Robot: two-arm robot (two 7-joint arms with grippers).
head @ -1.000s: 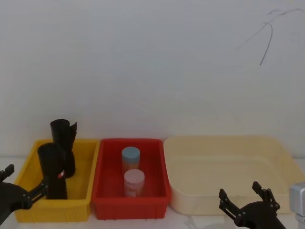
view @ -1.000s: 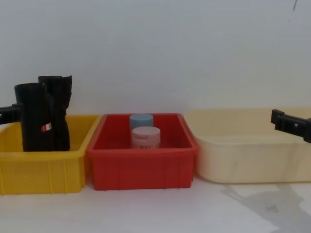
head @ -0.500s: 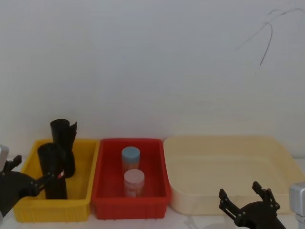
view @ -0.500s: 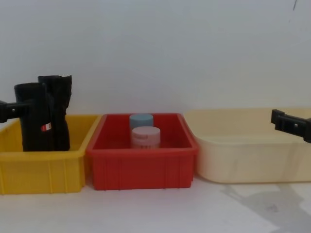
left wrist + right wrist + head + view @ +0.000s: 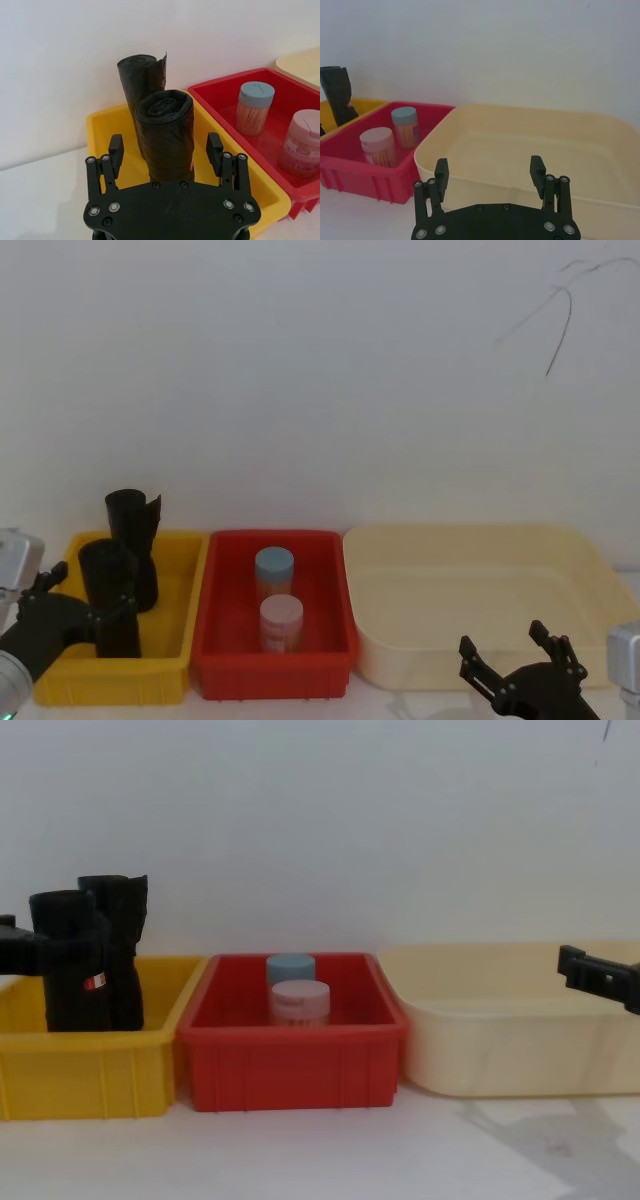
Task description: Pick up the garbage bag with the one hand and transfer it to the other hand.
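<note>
Forward since a second ago, the left tool (image 5: pixel 165 146) now straddles the garbage bag (image 5: pixel 167 120), its two fingers spread apart on either side of the roll with a gap showing at each. The bag stands upright inside the yellow bin (image 5: pixel 90 1070), just in front of a second black roll (image 5: pixel 122 920). Well to the bin's right, the right tool (image 5: pixel 489 167) hangs with fingers apart before a cream tub (image 5: pixel 545 113).

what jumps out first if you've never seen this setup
Three bins sit in a row: yellow bin left, red bin middle, cream tray right. The open left claw straddles the nearer garbage bag, standing upright in the yellow bin; the right claw hangs open before the cream tray.
</note>
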